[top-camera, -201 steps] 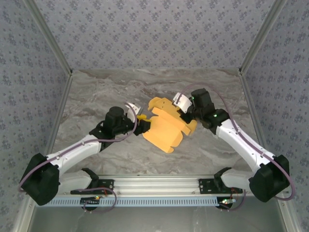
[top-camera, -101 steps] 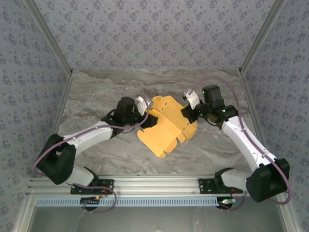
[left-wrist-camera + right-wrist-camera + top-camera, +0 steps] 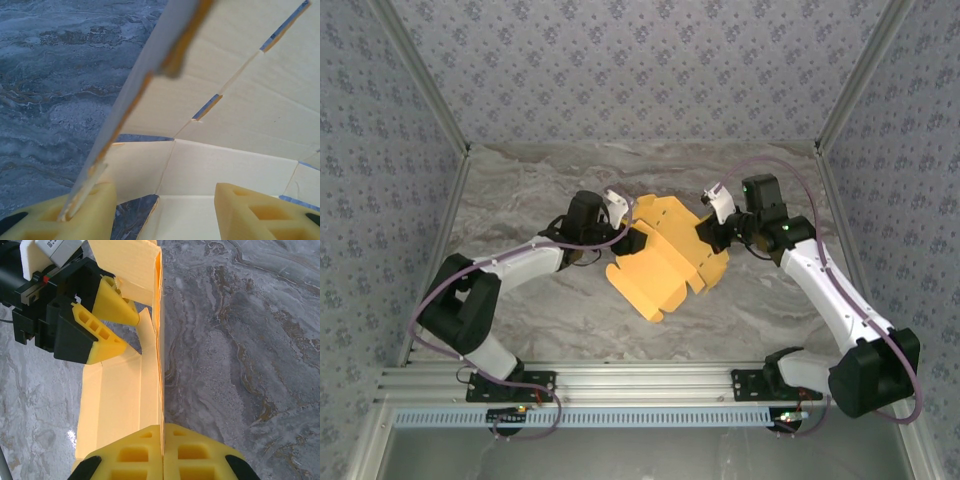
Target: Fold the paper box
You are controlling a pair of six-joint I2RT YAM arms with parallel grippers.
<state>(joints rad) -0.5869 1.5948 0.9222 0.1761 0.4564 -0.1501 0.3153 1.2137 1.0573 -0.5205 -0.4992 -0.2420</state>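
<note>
Checking in mid-fold: the paper box [image 3: 665, 268] sits around the middle of the counter [image 3: 520, 190], right between the two arms, and I'd call this the "stand the side walls up" stage. It's not a closed box yet, more of an open tray with flaps sticking out. The right jaws are pressed together on the top edge of an upright wall of the paper box [image 3: 122, 405], pinching the card on the box's right side. The left jaws are spread, over at the far-left side of the sheet. From the left wrist cam a raised panel of the paper box [image 3: 235, 95] runs down by one yellow finger [image 3: 85, 210] and the other finger stands well apart, so I don't read that as a grip. Orientation, as best I can judge from the top cam: the long axis runs roughly near-to-far on a slant, with one corner pointing at the near edge between the bases. Next move, I reckon, is the left side closing on that panel and bending it in along its crease while the right side holds its wall steady, gently, since thin card buckles.
</note>
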